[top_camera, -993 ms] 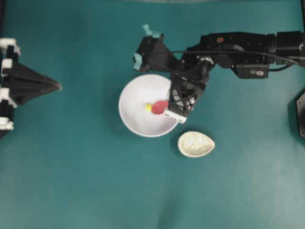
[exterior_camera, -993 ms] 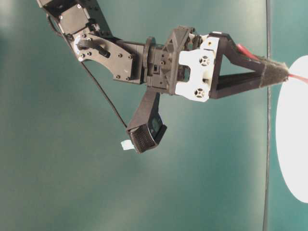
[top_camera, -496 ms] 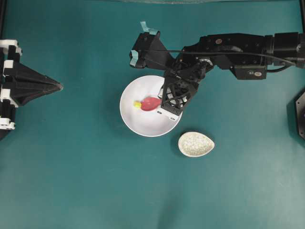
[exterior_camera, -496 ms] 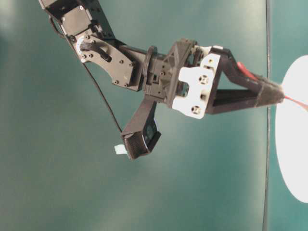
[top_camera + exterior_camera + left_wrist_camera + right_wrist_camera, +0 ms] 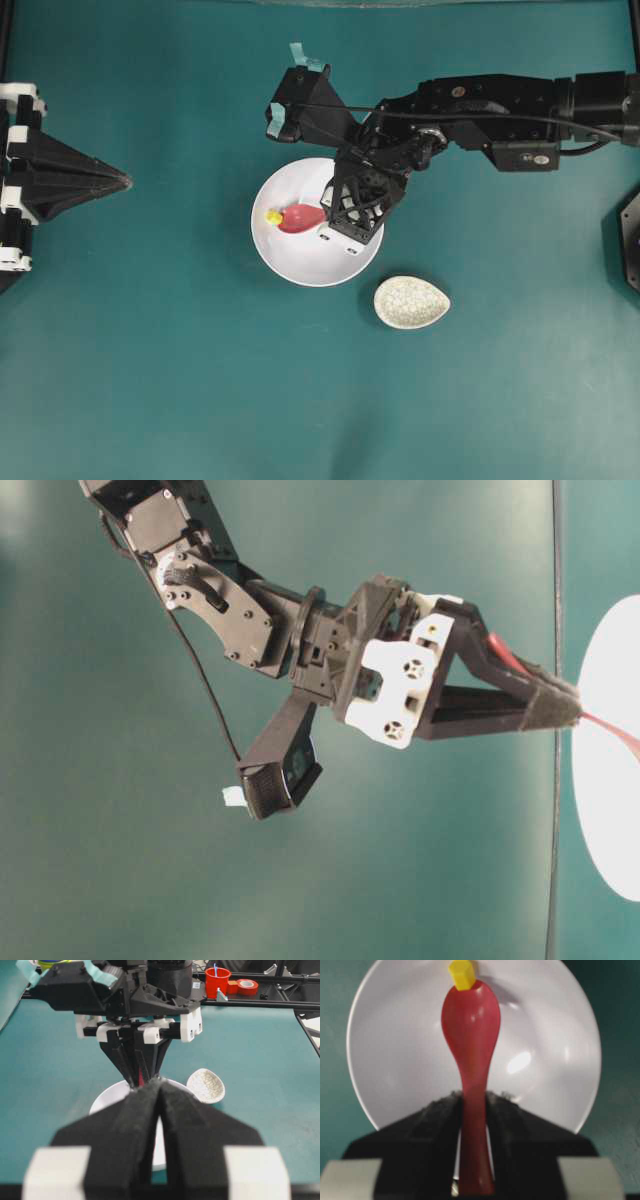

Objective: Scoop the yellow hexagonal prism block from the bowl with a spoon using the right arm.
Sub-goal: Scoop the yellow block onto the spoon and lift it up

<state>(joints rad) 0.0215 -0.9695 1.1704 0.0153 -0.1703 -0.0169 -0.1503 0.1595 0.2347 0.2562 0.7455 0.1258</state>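
- The yellow hexagonal prism block (image 5: 462,973) is a tiny bright yellow six-sided piece, far smaller than the scoop. It sits inside the bowl (image 5: 300,262) at the bowl's left side, touching the tip of the spoon's scoop.
- The spoon (image 5: 471,1035) is glossy red-pink with a deep oval scoop and a short straight handle; its scoop lies over the bowl's white inside.
- The right claw (image 5: 472,1110) is clamped on the spoon's handle, one dark finger on each side.
- The bowl is large, plain, round and white, standing near the middle of the teal surface (image 5: 200,380).
- A small speckled egg-shaped dish (image 5: 411,301) lies just beside the bowl.
- The left claw (image 5: 159,1110) stands at the surface's left edge, its fingers pressed together with nothing between them.
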